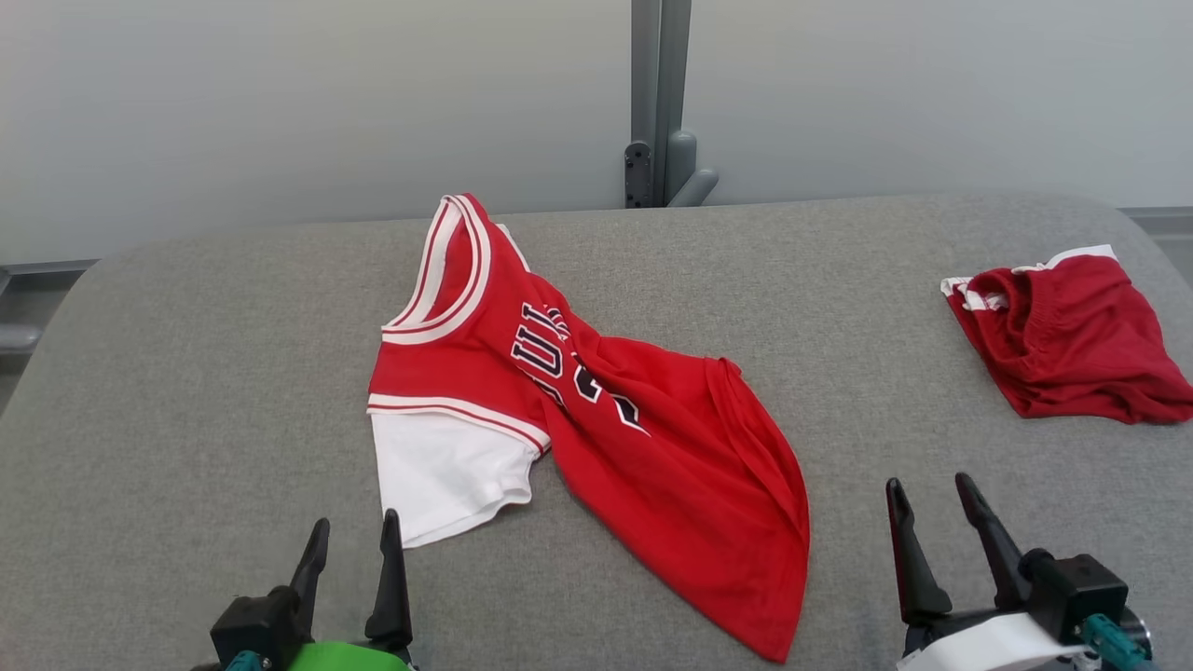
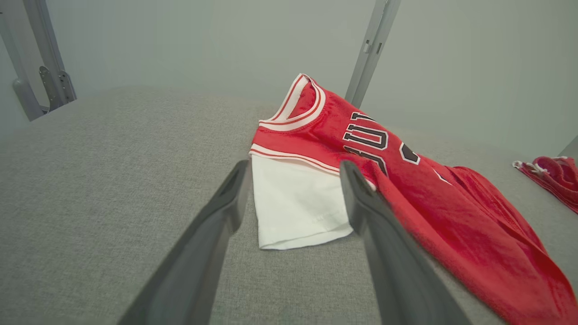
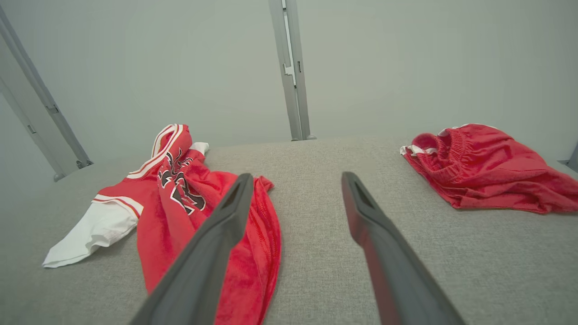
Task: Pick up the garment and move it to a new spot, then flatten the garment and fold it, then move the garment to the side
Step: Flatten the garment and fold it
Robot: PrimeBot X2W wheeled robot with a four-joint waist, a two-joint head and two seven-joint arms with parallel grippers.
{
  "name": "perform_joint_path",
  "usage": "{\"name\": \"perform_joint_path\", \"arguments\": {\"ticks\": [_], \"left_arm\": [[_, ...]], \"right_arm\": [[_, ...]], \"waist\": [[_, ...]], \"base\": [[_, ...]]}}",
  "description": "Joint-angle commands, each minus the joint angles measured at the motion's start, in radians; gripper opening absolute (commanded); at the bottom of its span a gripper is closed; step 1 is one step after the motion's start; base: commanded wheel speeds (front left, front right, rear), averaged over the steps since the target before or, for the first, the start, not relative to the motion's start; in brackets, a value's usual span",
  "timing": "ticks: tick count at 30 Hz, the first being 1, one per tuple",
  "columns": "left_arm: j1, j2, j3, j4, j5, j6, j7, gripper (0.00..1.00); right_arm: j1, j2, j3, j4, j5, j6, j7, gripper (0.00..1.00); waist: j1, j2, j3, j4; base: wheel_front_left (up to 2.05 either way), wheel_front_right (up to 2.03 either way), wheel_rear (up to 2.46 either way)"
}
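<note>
The garment (image 1: 578, 419) is a red jersey with white trim, dark lettering and a white sleeve, lying crumpled and twisted in the middle of the grey padded table (image 1: 186, 373). The left wrist view shows the garment (image 2: 384, 171) just ahead, and the right wrist view shows the garment (image 3: 180, 212) off to the left. My left gripper (image 1: 356, 533) hovers open at the near edge, just short of the white sleeve (image 2: 293, 203). My right gripper (image 1: 927, 496) stands open to the right of the jersey's hem, with nothing between its fingers.
Red shorts (image 1: 1072, 335) lie bunched at the far right of the table, also ahead and to the right as the shorts (image 3: 487, 171) in the right wrist view. A grey metal post (image 1: 660, 102) rises behind the table's far edge against a pale wall.
</note>
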Motion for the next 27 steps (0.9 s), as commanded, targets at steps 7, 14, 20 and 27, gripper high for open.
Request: {"name": "perform_joint_path", "arguments": {"ticks": [7, 14, 20, 27], "left_arm": [[-0.031, 0.002, -0.02, 0.08, -0.014, 0.004, 0.0, 1.0], [-0.045, 0.002, -0.026, 0.089, -0.015, 0.007, 0.0, 1.0], [-0.053, 0.002, -0.028, 0.09, -0.006, 0.006, 0.0, 1.0], [-0.062, 0.002, -0.018, 0.094, -0.003, 0.007, 0.0, 1.0]], "right_arm": [[0.048, 0.0, 0.106, 0.191, 0.151, -0.002, -0.003, 1.0], [0.006, -0.001, 0.255, 0.349, 0.276, -0.001, -0.003, 1.0], [-0.044, -0.002, 0.288, 0.426, 0.317, -0.001, -0.003, 1.0], [-0.113, -0.001, 0.333, 0.545, 0.356, -0.002, 0.001, 1.0]], "waist": [[0.0, -0.0001, 0.016, 0.009], [0.0, -0.0001, 0.037, 0.021], [0.0, -0.0001, 0.054, 0.043], [0.0, -0.0001, 0.07, 0.059]], "base": [[0.0, 0.0, 0.0], [0.0, 0.0, 0.0], [0.0, 0.0, 0.0], [0.0, 0.0, 0.0]]}}
